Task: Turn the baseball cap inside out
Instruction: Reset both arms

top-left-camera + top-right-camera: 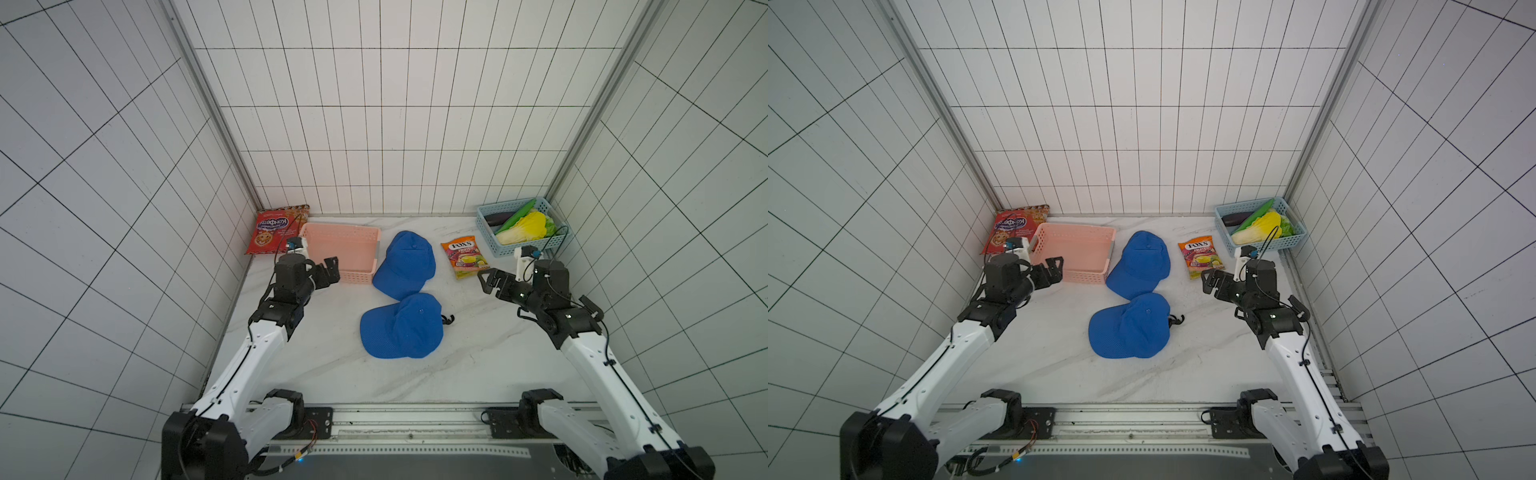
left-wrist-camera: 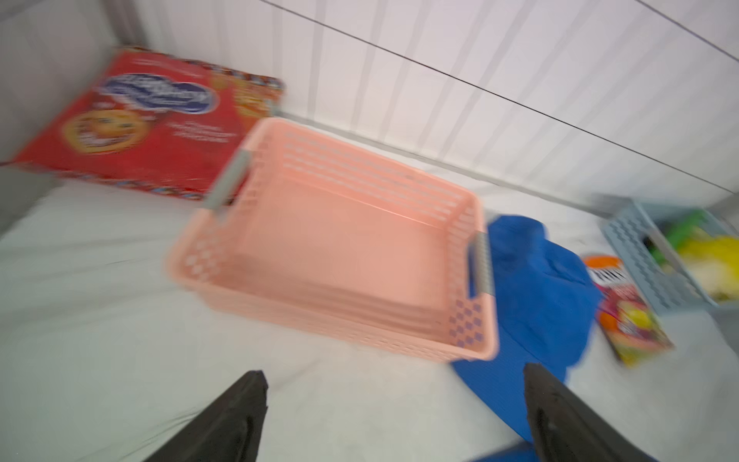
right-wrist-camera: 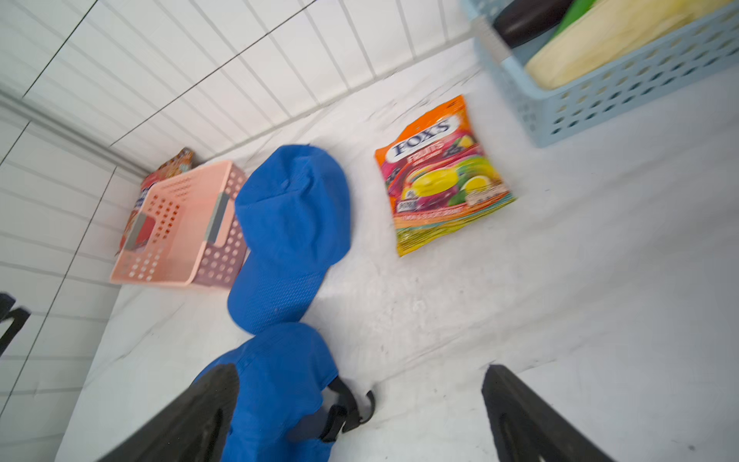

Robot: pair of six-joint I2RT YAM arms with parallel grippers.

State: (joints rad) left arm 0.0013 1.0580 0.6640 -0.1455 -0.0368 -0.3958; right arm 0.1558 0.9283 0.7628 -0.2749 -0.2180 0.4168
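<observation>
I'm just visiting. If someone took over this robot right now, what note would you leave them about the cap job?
Left pincer: open, empty, by the pink basket.
Right pincer: open, empty, by the candy bag.
Two blue caps lie touching on the table, far cap and near cap; neither is held.
Done: cannot tell whether either is already turned.
Left: check both, then grasp and turn a cap inside out.

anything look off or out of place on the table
Nothing spilled or damaged. Two blue caps lie touching: the far cap rests against the pink basket, and the near cap has its black strap sticking out loose.
</observation>
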